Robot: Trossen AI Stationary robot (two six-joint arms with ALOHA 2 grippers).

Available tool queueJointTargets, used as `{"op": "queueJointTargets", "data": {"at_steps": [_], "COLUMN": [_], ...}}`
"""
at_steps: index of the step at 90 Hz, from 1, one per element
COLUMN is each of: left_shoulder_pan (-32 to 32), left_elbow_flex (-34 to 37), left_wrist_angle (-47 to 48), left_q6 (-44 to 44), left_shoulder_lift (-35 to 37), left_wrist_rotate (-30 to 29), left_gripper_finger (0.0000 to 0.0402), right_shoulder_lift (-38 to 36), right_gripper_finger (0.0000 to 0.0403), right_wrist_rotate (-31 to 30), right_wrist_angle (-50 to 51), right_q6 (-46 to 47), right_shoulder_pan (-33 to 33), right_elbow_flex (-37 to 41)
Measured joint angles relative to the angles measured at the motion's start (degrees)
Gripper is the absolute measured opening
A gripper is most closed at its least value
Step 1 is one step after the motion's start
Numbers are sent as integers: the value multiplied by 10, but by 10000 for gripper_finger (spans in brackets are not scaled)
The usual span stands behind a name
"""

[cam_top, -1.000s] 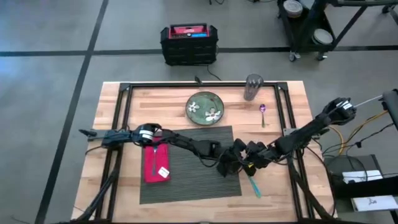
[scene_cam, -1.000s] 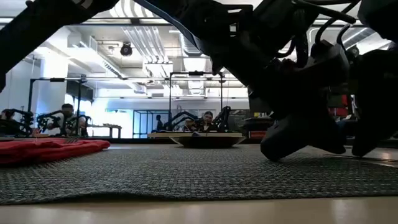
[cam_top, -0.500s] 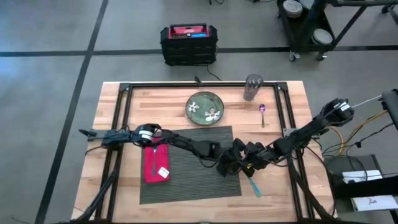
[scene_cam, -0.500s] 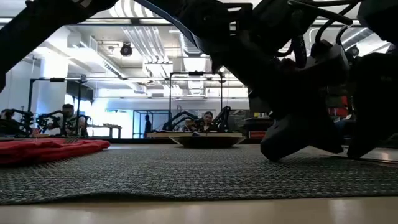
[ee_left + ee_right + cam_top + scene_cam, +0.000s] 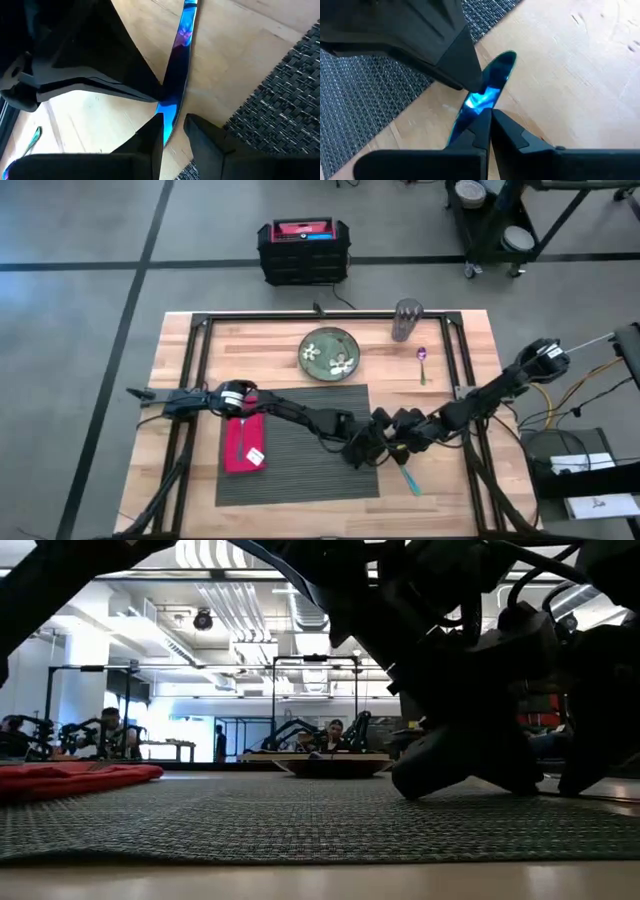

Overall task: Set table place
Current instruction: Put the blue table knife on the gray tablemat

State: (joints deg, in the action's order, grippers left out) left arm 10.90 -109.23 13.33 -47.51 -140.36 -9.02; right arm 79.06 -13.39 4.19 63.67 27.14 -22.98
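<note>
One dark grey ribbed placemat (image 5: 300, 445) is lying mid-table (image 5: 470, 345), while two grippers, the left (image 5: 366, 450) open and the right (image 5: 392, 450) closed, are both at one iridescent blue knife (image 5: 408, 475) beside its right edge.

No text, label, brand, number or sign is showing legibly in any view. The white tag (image 5: 254, 457) on the red napkin (image 5: 240, 444) is lying too small to make out any print, and the red and blue panel on the black case (image 5: 304, 248) standing on the floor beyond the bench (image 5: 180, 350) is carrying marks that are too blurred to read.
</note>
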Motion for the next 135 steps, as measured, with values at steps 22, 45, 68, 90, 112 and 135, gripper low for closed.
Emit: {"op": "queueJointTargets", "data": {"at_steps": [22,45,68,90,112,135], "left_shoulder_pan": [-7,-9,-12,-13,-13,-13], "left_elbow_flex": [0,0,0,1,1,0], "left_wrist_angle": [-10,-18,-24,-28,-30,-41], "left_q6": [-31,-49,-59,-60,-57,-42], "left_shoulder_lift": [-13,-33,-43,-43,-43,-44], "left_wrist_rotate": [8,6,6,5,5,10], "left_gripper_finger": [75,75,75,75,75,75], "right_shoulder_lift": [0,0,1,4,5,4], "right_gripper_finger": [0,0,0,0,0,0], "right_wrist_rotate": [-2,-1,2,-8,-17,-29], "right_wrist_angle": [-8,-16,-30,-57,-120,-173], "right_q6": [-3,-6,-4,-3,-5,-2], "right_shoulder_pan": [0,1,1,1,1,0], "right_elbow_flex": [-1,0,1,7,27,53]}}
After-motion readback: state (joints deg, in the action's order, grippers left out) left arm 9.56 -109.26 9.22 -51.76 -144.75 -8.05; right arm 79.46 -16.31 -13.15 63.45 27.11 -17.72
